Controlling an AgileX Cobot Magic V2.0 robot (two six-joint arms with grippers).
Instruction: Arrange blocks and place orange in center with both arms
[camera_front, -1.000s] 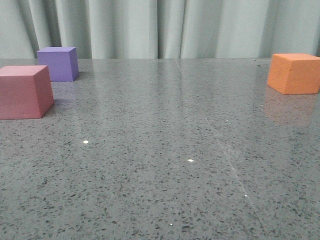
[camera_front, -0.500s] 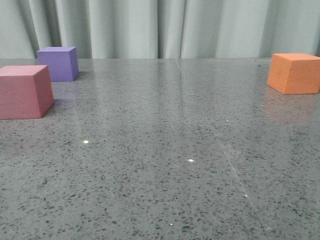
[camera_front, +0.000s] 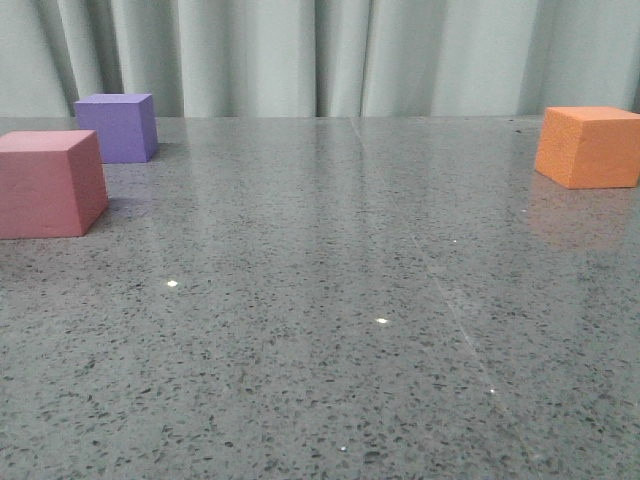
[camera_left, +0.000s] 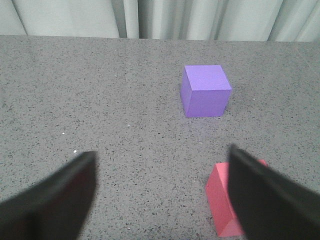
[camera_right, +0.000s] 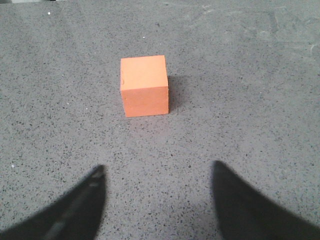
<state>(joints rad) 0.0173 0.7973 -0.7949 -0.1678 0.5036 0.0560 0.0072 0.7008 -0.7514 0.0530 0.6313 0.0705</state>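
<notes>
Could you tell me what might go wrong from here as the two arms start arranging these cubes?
1. The pink cube sits partly under one finger of the open left end effector, so a straight descent could strike or tip it.
2. The purple cube stands close behind the pink one; reaching it may nudge its neighbour.
3. The orange cube sits at the frame's right edge, so the front view may miss a slip there.

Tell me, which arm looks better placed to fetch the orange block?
The right. Its open gripper faces the orange block, which sits on the table's right side; the left gripper faces the purple block and pink block.
</notes>
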